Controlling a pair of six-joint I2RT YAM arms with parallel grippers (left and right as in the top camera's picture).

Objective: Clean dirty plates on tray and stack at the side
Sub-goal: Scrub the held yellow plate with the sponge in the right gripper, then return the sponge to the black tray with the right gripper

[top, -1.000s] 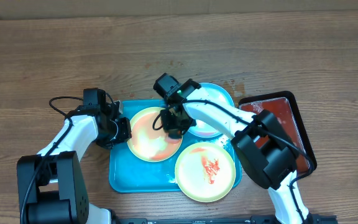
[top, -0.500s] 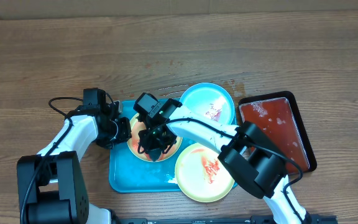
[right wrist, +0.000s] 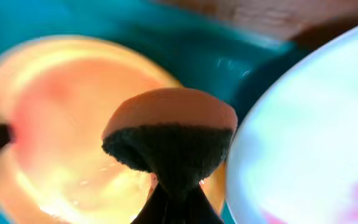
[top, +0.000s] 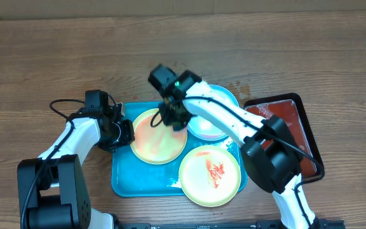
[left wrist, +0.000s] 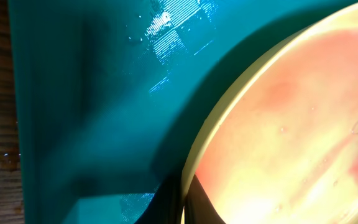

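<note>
A pale yellow plate [top: 157,138] with an orange film lies at the left of the turquoise tray [top: 124,183]. My left gripper [top: 127,132] is shut on its left rim; the left wrist view shows the rim [left wrist: 194,155] pinched between the dark fingers [left wrist: 201,208]. My right gripper [top: 173,119] is shut on a sponge [right wrist: 169,134], orange on top and dark underneath, over the plate's upper right edge [right wrist: 61,124]. The pale blue-white plate [top: 213,121] lies to the right, partly under the right arm. A second yellow plate [top: 210,175] with a red smear sits at the front right.
A smaller black-rimmed red tray [top: 292,130] lies on the wooden table to the right of the turquoise tray. The blue-white plate [right wrist: 316,124] shows a red smear near its lower edge. Both arms reach in from the near side.
My right gripper swept the sponge down across the yellow plate, then back up to its upper right edge. The left gripper kept its hold on the rim without moving.
</note>
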